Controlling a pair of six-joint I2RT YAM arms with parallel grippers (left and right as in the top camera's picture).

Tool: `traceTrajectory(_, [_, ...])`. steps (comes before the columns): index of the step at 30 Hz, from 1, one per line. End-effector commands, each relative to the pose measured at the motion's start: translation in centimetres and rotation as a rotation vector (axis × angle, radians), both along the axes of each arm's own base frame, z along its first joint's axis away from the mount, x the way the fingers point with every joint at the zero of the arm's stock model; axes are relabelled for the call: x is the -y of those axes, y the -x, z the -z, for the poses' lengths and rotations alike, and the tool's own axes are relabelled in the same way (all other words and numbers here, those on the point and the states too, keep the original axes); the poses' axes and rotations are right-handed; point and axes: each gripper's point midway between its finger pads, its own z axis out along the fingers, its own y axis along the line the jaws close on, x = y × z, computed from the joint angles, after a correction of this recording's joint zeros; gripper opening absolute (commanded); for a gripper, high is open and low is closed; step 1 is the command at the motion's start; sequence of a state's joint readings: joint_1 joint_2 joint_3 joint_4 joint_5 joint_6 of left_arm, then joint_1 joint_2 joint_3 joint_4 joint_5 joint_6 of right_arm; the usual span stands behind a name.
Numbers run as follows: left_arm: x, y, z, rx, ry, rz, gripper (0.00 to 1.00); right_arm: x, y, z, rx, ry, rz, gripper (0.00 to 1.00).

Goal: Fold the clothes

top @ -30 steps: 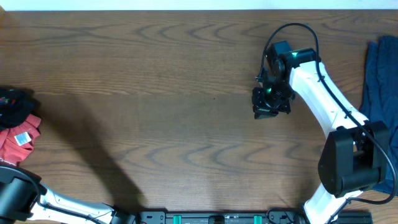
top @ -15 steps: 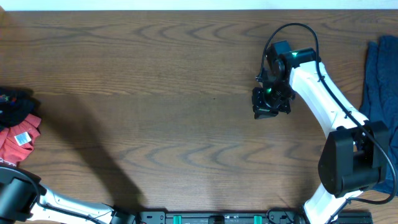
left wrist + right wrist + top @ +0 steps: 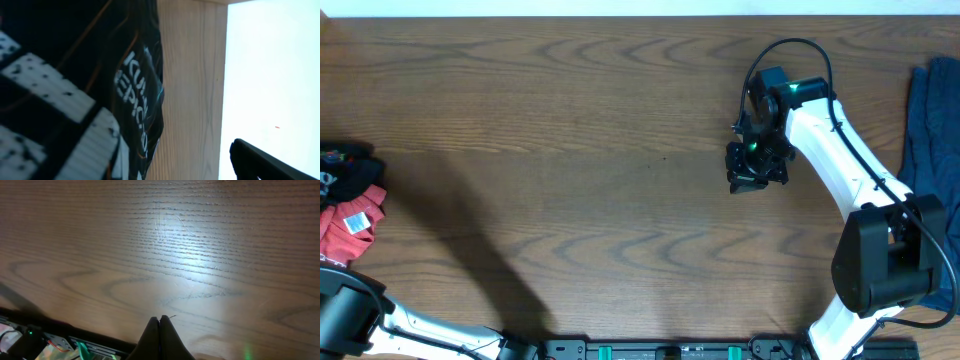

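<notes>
A black jersey (image 3: 75,75) with thin orange lines and white logos fills the left half of the left wrist view, close to the camera. In the overhead view it is a black bunch (image 3: 342,168) at the table's far left edge, on top of a red shirt (image 3: 350,225). Of my left gripper only one dark finger (image 3: 265,162) shows, far to the right and apart from the cloth; the other finger is hidden. A dark blue shirt (image 3: 930,130) lies at the right edge. My right gripper (image 3: 745,180) (image 3: 159,322) is shut and empty, low over bare wood.
The wooden table (image 3: 570,150) ends at a pale edge (image 3: 192,90), with white space beyond it in the left wrist view. The right arm (image 3: 840,150) reaches from the front right. A black rail (image 3: 670,350) with green parts runs along the front edge.
The black jersey at the left edge has shifted slightly. The right arm has not moved.
</notes>
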State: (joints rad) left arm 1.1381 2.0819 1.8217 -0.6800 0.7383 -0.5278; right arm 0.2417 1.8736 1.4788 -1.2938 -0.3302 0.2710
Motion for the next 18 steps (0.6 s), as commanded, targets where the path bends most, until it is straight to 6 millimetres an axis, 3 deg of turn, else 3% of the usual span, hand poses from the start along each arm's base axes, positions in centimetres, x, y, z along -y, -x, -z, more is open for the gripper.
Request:
traceTrajectory(1, [0.2, -0.4, 0.6, 0.021, 0.036, 0.010, 0.91, -0.6, 0.5, -0.1, -0.014, -0.007, -0.002, 0.01])
traceTrajectory(7, [-1.1, -1.1, -2.1, 0.119, -0.030, 0.007, 0.92, -0.4, 1.2, -0.2, -0.044, 0.001, -0.002, 0.01])
traceTrajectory(10, [-2.3, -0.6, -3.8, 0.144, -0.102, -0.008, 0.98, -0.4, 1.2, -0.2, -0.047, 0.002, -0.002, 0.01])
traceTrajectory(13, [-3.5, 0.8, -4.7, 0.131, -0.147, -0.052, 0.99, -0.4, 1.2, -0.2, -0.047, 0.001, -0.001, 0.01])
traceTrajectory(18, [-5.3, 4.1, -4.3, 0.085, -0.171, -0.116, 0.98, -0.4, 1.2, -0.2, -0.047, -0.002, -0.001, 0.01])
